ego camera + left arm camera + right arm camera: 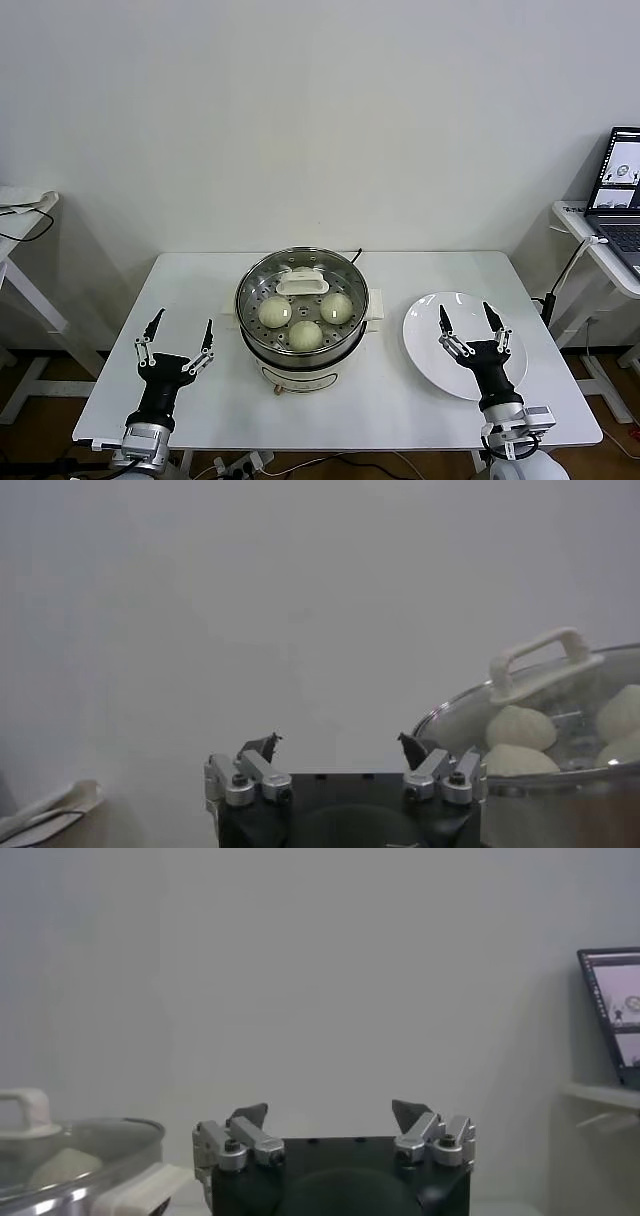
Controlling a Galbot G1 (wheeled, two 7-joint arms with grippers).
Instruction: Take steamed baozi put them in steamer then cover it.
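Buns: 4 small round cream-white dough buns [305,320] show thru the lid, sitting on the holey tray inside the pot. The 4th is partly hidden under the lid handle.
Pot: big round shiny steel steamer [262,354] w/ white base, mid table, btwn the 2 arms.
Lid: clear glass lid w/ white handle [302,282] sits on top of the pot, looks shut flat. Job looks about done.
Plate: flat white round plate [427,340] to the pot's right, nothing on it.
How buns feel: prob soft, light, easy to squash. Pinch gently at the sides, low down, not on the pleated top.
How lid feels: prob hard, smooth, can break, a bit slippy. Best hold is the white handle bar.
Left gripper [180,340]: up over the table's near left edge, well apart from the pot. Fingers spread wide, holding nothing, touching nothing.
Right gripper [466,320]: near right side, up over the plate's near part. Fingers spread wide too, nothing in them.
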